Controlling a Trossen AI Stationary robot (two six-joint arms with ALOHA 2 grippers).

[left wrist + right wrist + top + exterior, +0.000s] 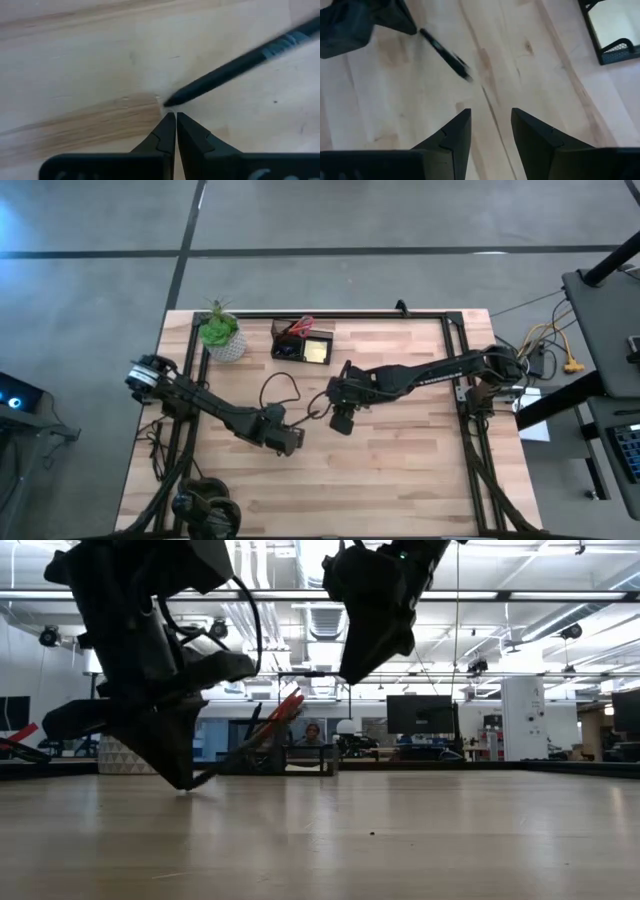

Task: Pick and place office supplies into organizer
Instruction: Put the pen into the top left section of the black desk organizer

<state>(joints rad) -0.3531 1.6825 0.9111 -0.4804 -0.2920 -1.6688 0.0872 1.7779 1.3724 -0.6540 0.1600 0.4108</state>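
Note:
A black pen (235, 65) lies on the wooden table between my two grippers; it also shows in the right wrist view (446, 54) and in the high view (313, 415). My left gripper (175, 117) is shut and points down, with its tips just at the pen's pointed end. My right gripper (491, 120) is open and hovers above the table, a short way right of the pen. The black organizer (302, 345) stands near the far edge and holds the red-handled scissors (300, 328) and the yellow sticky-note pad (318, 352). Other small supplies show in its front left compartment. My left gripper comes down from above with its shut fingertips (169, 122) right beside the pen's pointed end (169, 101). Whether they touch it, I cannot tell. The pen runs away from the fingers toward my right gripper.
A potted green plant (222, 335) stands left of the organizer by the far edge. A black frame rail (400, 313) runs along the table's far side. Bare wood spreads across the near half of the table (400, 480). A corner of the organizer (615, 30) shows in the right wrist view.

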